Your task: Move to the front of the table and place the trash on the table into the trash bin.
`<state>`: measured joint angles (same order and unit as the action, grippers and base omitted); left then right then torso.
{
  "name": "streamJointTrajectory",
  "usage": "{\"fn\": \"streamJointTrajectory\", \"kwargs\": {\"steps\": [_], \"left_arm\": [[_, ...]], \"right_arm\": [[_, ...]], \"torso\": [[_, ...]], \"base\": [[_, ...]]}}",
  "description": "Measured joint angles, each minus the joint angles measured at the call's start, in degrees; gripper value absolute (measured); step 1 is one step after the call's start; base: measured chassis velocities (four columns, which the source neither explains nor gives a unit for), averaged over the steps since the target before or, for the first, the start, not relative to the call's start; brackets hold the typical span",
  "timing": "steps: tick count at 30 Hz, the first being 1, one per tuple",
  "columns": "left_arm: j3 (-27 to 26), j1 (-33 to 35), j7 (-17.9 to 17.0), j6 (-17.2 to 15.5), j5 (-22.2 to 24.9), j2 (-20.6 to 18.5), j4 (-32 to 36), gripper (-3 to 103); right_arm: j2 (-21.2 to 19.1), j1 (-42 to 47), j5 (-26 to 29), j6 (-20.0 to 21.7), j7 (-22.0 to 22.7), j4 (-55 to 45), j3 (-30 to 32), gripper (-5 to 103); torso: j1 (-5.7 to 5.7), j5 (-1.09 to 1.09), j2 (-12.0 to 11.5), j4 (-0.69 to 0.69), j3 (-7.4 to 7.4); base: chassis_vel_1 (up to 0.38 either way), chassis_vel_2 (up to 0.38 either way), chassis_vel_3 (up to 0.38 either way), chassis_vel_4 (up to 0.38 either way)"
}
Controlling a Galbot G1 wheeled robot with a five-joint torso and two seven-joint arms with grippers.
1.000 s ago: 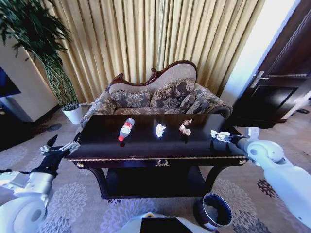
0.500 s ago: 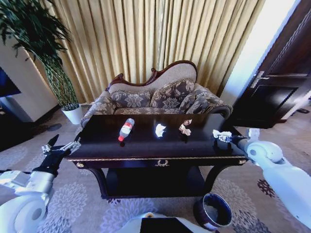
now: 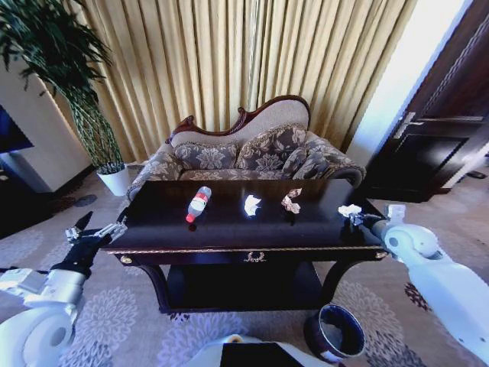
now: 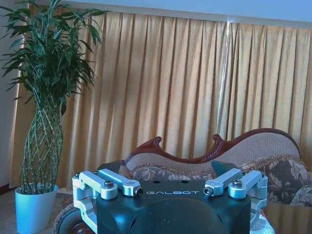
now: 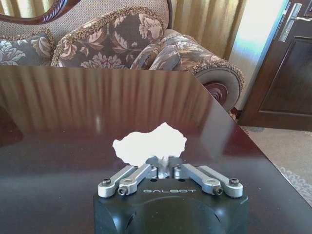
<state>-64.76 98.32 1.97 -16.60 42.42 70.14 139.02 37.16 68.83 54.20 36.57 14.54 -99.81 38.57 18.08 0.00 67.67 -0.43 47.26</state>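
The left gripper (image 3: pixel 95 232) waits open beside the large dark glossy wooden table (image 3: pixel 229 237), out of the way. On it lie the clear red-labelled plastic bottle (image 3: pixel 199 203) and two crumpled wrappers (image 3: pixel 252 204). The right gripper (image 5: pixel 165 168) clamps crumpled white paper (image 5: pixel 148 144), bound for the round dark trash bin (image 3: pixel 336 330) below.

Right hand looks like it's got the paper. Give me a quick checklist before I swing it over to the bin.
1. Grip: right hand shut on the white paper wad - ok.
2. Lift: whether the wad has left the table - cannot tell.
3. Target: trash bin upright on the floor, mouth open, below the table's right front corner - ok.
4. Left hand open, parked off the table's left end - ok.
5. Table cleared: bottle, second paper and beige wrapper still on top - not ok.
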Motion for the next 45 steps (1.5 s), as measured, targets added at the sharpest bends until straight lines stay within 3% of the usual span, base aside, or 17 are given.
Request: {"fn": "streamJointTrajectory", "kwargs": {"steps": [7,17,21,33,45], "left_arm": [[0.2,-0.1,0.0,0.0,0.0,0.2,0.3,100],[-0.5,-1.1,-0.2,0.1,0.7,1.0,0.0,100],[-0.7,-1.1,-0.2,0.3,1.0,1.1,-0.1,100],[-1.3,-1.1,-0.3,1.0,1.9,0.9,-0.7,100],[-0.8,-1.3,-0.2,1.0,2.2,0.9,-0.5,100]], "right_arm": [[0.3,0.6,-0.1,-0.8,0.0,-1.0,0.7,1],[2.5,4.1,1.5,-9.3,0.1,-11.1,4.9,0],[4.3,6.5,1.3,-10.3,1.5,-17.2,7.0,0],[11.7,18.2,-3.4,-10.7,6.9,-41.3,10.5,0],[16.7,26.2,-9.4,-10.4,6.7,-44.0,10.2,0]], "torso": [[0.0,0.0,0.0,0.0,0.0],[0.0,0.0,0.0,0.0,0.0],[0.0,-0.01,0.0,0.0,0.0],[0.0,-0.02,0.0,-0.01,-0.01],[-0.01,0.0,0.0,0.01,-0.01]], "base": [[0.0,0.0,0.0,0.0],[0.0,0.0,0.0,0.0],[0.0,0.0,0.0,0.0],[0.0,0.0,0.0,0.0],[0.0,0.0,0.0,0.0]]}}
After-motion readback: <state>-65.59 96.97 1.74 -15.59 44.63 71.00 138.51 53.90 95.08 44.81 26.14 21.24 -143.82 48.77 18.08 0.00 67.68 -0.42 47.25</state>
